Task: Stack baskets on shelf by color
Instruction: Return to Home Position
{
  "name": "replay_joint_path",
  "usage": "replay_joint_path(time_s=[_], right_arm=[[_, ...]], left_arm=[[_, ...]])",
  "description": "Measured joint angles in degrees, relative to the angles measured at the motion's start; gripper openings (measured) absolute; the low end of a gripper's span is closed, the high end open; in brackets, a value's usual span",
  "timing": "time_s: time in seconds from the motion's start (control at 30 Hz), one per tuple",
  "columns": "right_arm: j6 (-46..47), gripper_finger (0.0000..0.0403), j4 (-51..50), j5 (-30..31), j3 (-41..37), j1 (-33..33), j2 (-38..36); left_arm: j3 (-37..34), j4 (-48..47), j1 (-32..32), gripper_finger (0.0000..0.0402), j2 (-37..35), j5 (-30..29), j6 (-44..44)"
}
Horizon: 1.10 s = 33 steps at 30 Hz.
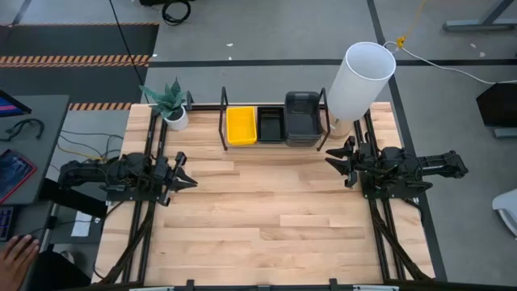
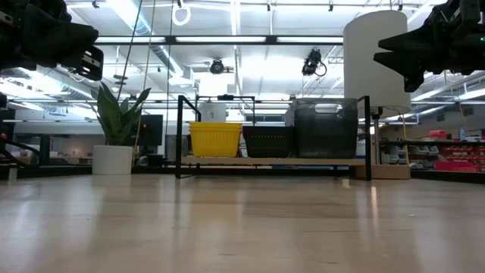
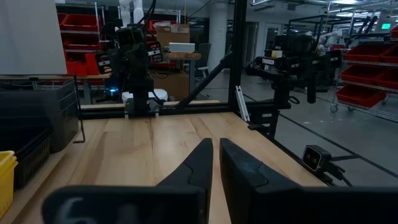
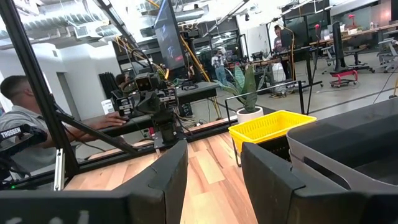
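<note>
From the high view, the yellow baskets (image 1: 241,125), black baskets (image 1: 270,124) and grey baskets (image 1: 302,117) stand side by side on the shelf (image 1: 224,133), upper centre. In the left wrist view, the left hand (image 3: 215,144) is narrow and empty. In the right wrist view, the right hand (image 4: 214,149) is wide and empty, near the grey baskets; a careless swing could knock them.

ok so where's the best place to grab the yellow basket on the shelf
Pinch the yellow basket by its front rim, from above. It's open-topped, the black basket crowds its right side and a shelf upright its left, so the table-facing wall looks freest.
</note>
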Motion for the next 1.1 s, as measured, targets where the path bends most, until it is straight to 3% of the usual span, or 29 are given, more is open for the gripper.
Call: replay_joint_path(time_s=[1.1], right_arm=[[0.0, 0.0155, 0.0, 0.0, 0.0, 0.0, 0.0]], left_arm=[[0.0, 0.0, 0.0, 0.0039, 0.0, 0.0, 0.0]])
